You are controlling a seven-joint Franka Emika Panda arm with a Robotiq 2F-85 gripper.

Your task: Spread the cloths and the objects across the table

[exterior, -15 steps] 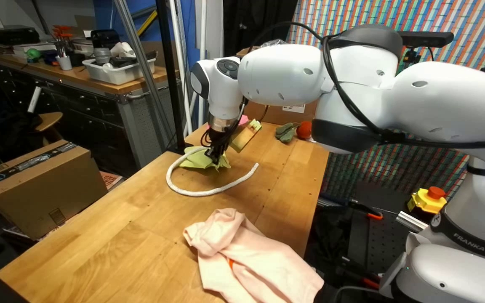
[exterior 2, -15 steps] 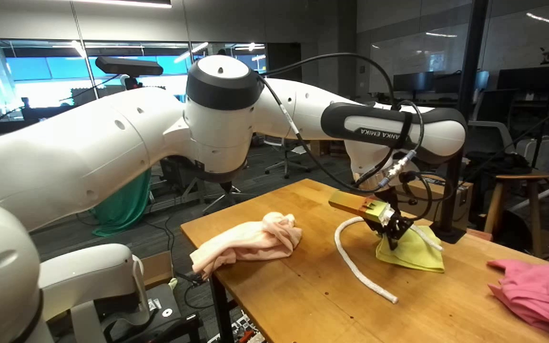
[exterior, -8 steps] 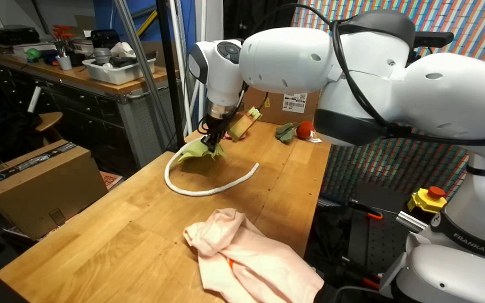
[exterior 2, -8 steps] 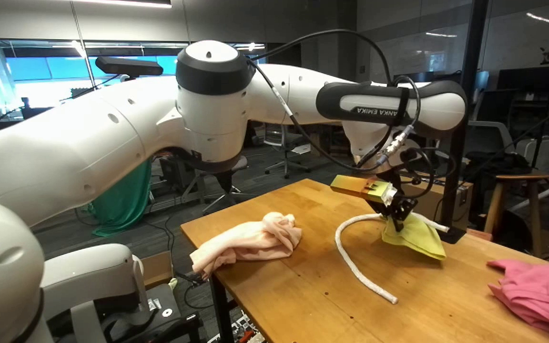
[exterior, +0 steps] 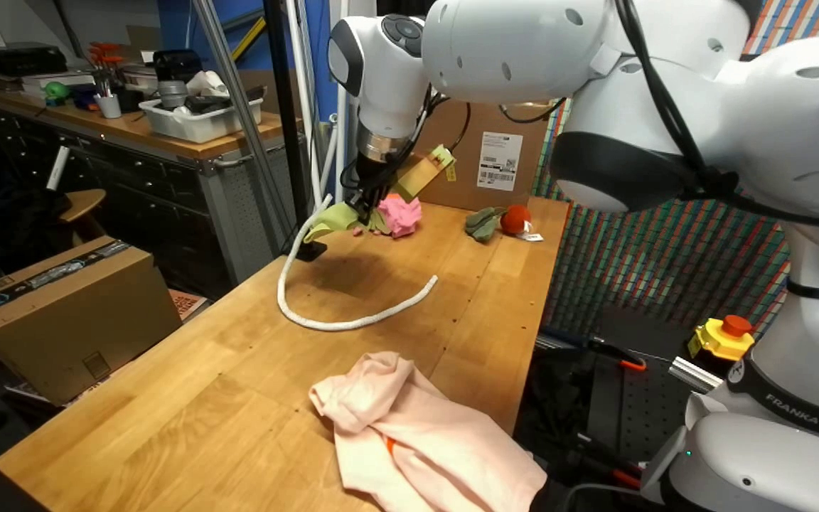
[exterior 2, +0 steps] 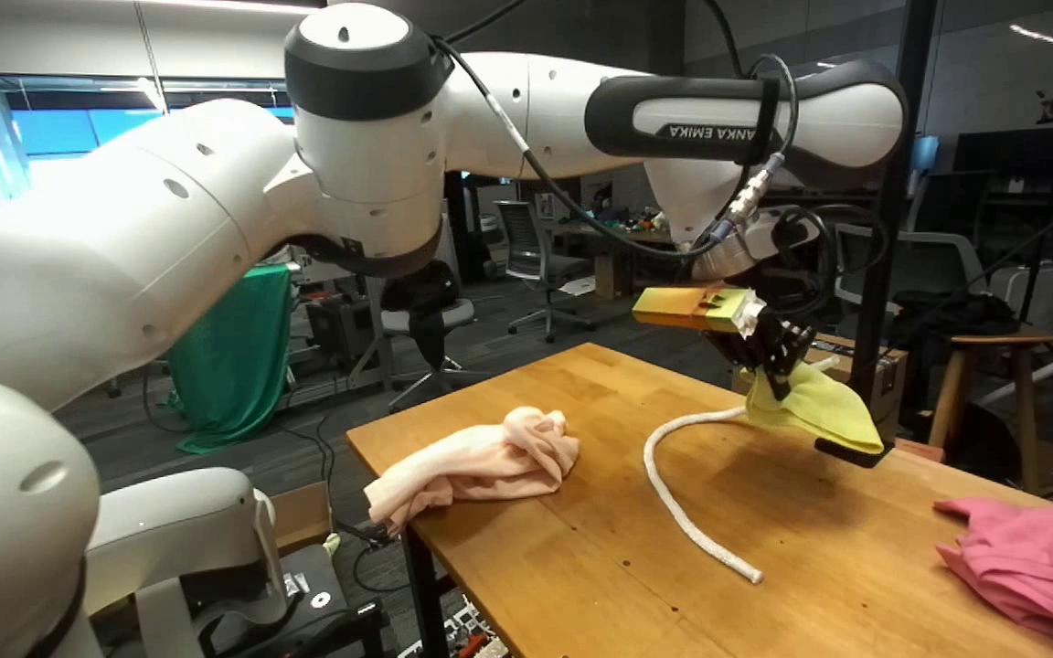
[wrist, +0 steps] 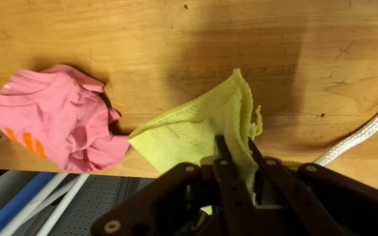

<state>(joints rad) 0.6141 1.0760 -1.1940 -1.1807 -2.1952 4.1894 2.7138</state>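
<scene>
1. The fingers (wrist: 226, 175) pinch the yellow cloth (wrist: 189, 137) between them, holding it above the worktop (exterior 2: 581, 567).
2. The white rope (exterior: 352, 326) curves below them, one end near the cloth; whether it is gripped too, I cannot tell.
3. The pink garment (wrist: 57, 114) lies near them, the peach cloth (exterior 2: 476, 466) well apart.

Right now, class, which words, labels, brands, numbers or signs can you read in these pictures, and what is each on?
"FRANKA EMIKA": black band low on the robot arm.
"ANKA EMIKA": upside down, dark strip farther along the arm; a strap covers the start.
Too small to read: white label on the far cardboard box.
Too small: print on the taped box.
Too small: white tag beside the red round object.
</scene>
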